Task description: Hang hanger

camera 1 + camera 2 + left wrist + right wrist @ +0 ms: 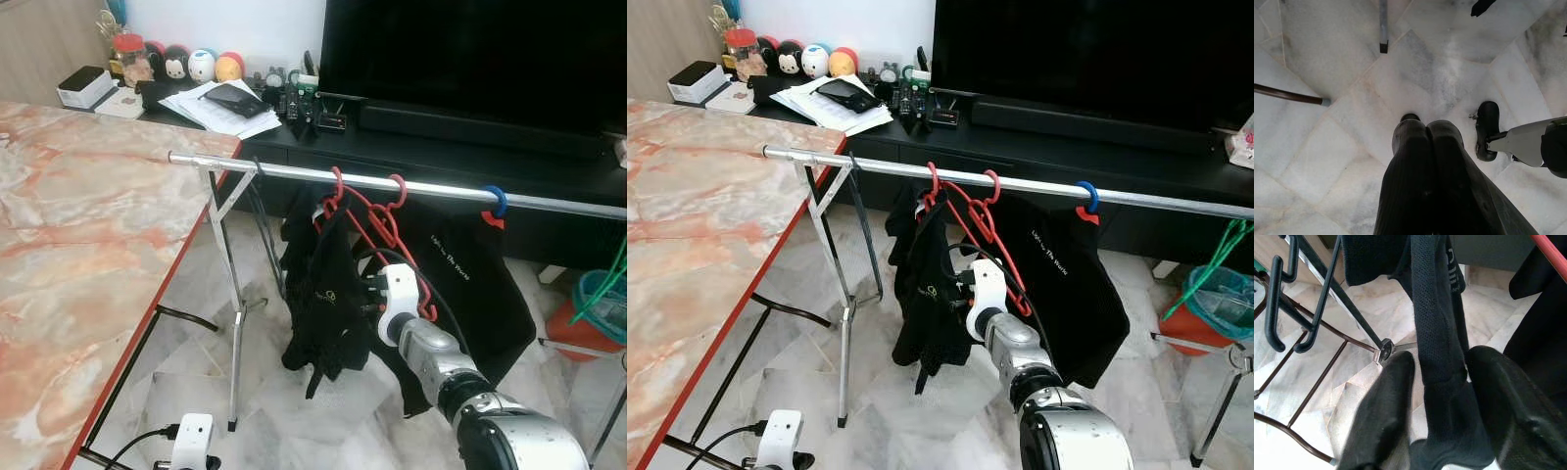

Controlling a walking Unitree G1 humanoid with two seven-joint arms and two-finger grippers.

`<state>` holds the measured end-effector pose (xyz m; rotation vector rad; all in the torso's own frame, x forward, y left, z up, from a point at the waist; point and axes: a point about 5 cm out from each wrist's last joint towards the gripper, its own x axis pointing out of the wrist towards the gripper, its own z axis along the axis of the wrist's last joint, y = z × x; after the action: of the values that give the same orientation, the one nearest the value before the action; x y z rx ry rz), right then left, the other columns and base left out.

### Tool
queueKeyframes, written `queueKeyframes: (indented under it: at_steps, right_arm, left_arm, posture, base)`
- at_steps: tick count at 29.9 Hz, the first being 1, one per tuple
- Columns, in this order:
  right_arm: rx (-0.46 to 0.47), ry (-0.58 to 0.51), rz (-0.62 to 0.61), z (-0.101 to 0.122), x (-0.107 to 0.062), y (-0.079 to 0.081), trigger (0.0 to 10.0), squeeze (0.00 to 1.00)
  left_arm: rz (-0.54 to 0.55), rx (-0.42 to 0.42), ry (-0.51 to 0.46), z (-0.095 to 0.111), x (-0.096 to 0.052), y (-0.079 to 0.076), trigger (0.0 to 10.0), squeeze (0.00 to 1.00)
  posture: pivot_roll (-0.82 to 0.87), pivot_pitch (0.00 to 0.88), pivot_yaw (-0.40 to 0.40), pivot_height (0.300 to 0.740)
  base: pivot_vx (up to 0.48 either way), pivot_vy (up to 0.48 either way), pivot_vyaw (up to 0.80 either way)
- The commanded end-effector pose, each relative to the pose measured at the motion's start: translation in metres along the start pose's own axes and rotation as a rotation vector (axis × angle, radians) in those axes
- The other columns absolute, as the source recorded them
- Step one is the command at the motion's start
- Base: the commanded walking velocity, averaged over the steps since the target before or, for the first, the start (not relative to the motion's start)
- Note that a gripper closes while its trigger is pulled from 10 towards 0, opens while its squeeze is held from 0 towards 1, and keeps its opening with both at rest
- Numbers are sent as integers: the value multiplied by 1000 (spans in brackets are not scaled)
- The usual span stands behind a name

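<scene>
A silver clothes rail (294, 172) runs from the table's corner off to the right. Two red hangers (377, 220) hook over it, and a black garment (328, 284) droops from them. Further right, a blue hook (495, 201) carries a black printed shirt (470, 274). My right arm (411, 333) reaches up to the drooping garment. In the right wrist view my right gripper (1440, 367) is open, with a strip of that black fabric (1437, 333) hanging between its fingers. My left gripper (1426, 128) hangs low over the floor, shut and holding nothing.
A marble-patterned table (78, 245) with a red edge stands on the left. The rail's folding legs (235, 333) stand beside it. Behind the rail are a black TV console (411, 147) with clutter and a large TV (470, 49). An orange and blue tub (588, 313) sits at the right.
</scene>
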<state>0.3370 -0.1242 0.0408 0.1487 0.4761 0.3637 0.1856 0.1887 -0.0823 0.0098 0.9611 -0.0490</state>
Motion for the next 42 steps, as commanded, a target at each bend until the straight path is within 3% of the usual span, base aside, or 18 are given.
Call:
queueKeyframes:
  at_steps: [1, 5, 6, 7, 38, 40, 42]
  right_arm:
    - [2, 0, -3, 3, 0, -2, 10000, 1000]
    - [-25, -1, -14, 6, 1, -2, 10000, 1000]
    - [-31, -1, -22, 7, 1, -3, 10000, 929]
    - [-34, -2, -26, 7, 1, -3, 10000, 0]
    - [-28, 37, -63, 0, 0, -5, 10000, 0]
    - [-25, 32, -53, 1, 0, -4, 0, 0]
    - [-24, 28, -41, 1, 0, -3, 0, 0]
  left_arm:
    - [-4, 6, 35, -10, -1, -1, 10000, 0]
    - [-4, 4, 35, -10, -1, -2, 10000, 0]
    - [-4, 4, 34, -10, -1, -2, 10000, 0]
    - [-4, 4, 34, -9, -1, -2, 10000, 0]
    - [12, -20, 28, -12, -2, -1, 10000, 0]
    - [13, -21, 28, -12, -2, -1, 10000, 0]
    - [14, -21, 29, -12, -2, -2, 10000, 0]
  posture:
    - [41, 57, -74, 740]
    - [42, 56, -75, 740]
    - [42, 56, -75, 740]
    - [42, 56, -76, 740]
    - [79, 72, -102, 740]
    - [79, 73, -102, 740]
    - [78, 73, -100, 740]
  base:
    - [0, 0, 0]
    - [0, 0, 0]
    - [0, 0, 0]
    - [0, 0, 0]
    - [0, 0, 0]
    - [0, 0, 0]
    - [0, 0, 0]
